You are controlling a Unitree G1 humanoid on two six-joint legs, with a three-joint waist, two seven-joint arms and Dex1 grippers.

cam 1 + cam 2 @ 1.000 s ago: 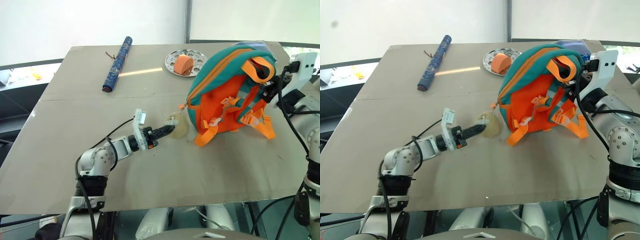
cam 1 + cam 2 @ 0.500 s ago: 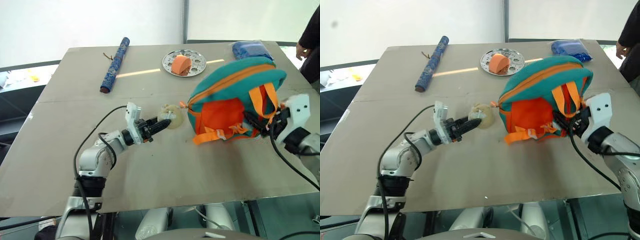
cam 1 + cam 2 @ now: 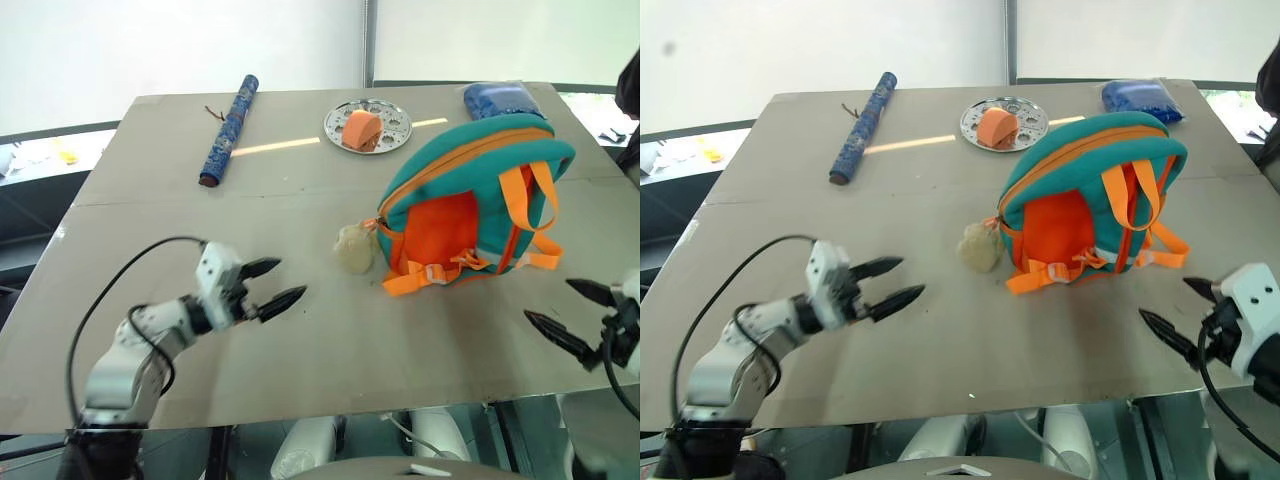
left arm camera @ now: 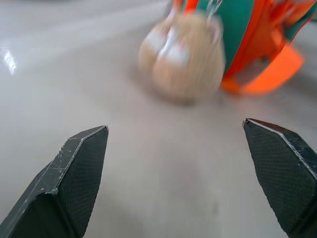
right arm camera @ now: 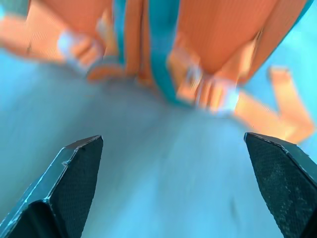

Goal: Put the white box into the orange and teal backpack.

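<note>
The orange and teal backpack [image 3: 470,195] stands upright on the table [image 3: 150,220], straps facing me, with its beige plush toy [image 3: 353,248] lying at its left foot. The white box is out of view. My left gripper [image 3: 284,281] hovers open over the table, well left of the toy, with nothing between its fingers. In the left wrist view the plush toy [image 4: 181,54] sits ahead of the spread fingers. My right gripper [image 3: 553,303] is open near the table's front right edge, below the backpack, and the right wrist view faces the backpack's straps [image 5: 198,64].
A blue patterned roll [image 3: 230,128] lies at the back left. A metal plate [image 3: 392,114] holding an orange object sits at the back middle, and a blue bag [image 3: 500,98] at the back right. A person [image 3: 631,100] stands at the right edge.
Both grippers have opened and drawn back toward me. The left let go of the plush toy, the right let go of the backpack's strap side. The backpack now stands by itself.
</note>
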